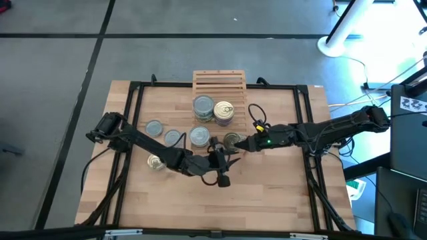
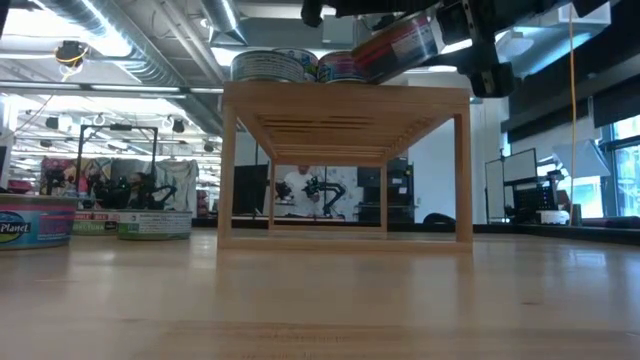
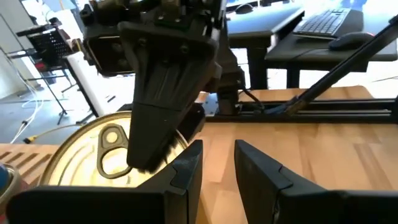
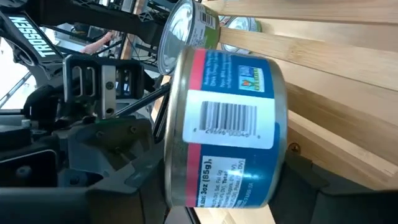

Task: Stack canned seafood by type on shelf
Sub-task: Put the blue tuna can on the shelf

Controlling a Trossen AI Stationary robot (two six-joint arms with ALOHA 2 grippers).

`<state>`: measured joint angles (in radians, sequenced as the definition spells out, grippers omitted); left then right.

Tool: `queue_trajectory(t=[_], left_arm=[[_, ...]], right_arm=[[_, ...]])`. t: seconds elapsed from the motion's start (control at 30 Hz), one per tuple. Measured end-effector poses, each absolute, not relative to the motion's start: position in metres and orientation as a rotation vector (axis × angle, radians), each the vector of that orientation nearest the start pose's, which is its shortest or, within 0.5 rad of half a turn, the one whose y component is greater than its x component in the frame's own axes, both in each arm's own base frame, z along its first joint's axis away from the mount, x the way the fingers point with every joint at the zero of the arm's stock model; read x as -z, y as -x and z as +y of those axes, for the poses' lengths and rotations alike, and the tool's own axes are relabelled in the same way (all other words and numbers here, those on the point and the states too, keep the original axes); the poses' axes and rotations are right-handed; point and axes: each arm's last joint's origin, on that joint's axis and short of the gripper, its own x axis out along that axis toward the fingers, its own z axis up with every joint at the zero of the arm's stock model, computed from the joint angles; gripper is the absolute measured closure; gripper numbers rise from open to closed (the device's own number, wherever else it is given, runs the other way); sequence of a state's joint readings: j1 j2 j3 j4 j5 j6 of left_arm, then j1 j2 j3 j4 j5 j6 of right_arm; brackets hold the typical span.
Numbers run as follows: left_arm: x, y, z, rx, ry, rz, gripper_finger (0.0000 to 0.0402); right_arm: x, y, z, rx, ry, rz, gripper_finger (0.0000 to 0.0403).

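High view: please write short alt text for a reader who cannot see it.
Seen from above, the right gripper holds a gold-topped can over the front right part of the slatted shelf, where two can stacks stand. The left gripper waits nearby; four cans lie left.

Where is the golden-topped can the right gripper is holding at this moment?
In the high view the golden-topped can sits in the right gripper, over the shelf's front right part, right of a grey-topped can.

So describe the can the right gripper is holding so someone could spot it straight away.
Find the slatted wooden shelf at the table's far edge. Over its front right part, the right gripper holds a can. It alone is lifted in a grip; its golden ring-pull top and blue-and-red label show.
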<state>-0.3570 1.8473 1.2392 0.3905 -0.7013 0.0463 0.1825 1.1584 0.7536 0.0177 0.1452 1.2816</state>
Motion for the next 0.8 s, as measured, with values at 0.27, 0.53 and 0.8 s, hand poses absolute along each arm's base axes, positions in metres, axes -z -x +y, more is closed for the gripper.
queue_trajectory(t=[0.27, 0.53, 0.8], left_arm=[[-0.242, -0.397, -0.122, -0.358, -0.143, 0.233, 0.0314], [-0.235, -0.397, -0.114, -0.392, -0.106, 0.288, 0.0314], [-0.236, -0.396, -0.112, -0.469, -0.108, 0.274, 0.0314]], right_arm=[[-0.268, -0.249, 0.041, 0.217, -1.199, 0.345, 0.0197], [-0.268, -0.249, 0.042, 0.213, -1.201, 0.349, 0.0124], [-0.267, -0.249, 0.043, 0.174, -1.209, 0.381, 0.0105]])
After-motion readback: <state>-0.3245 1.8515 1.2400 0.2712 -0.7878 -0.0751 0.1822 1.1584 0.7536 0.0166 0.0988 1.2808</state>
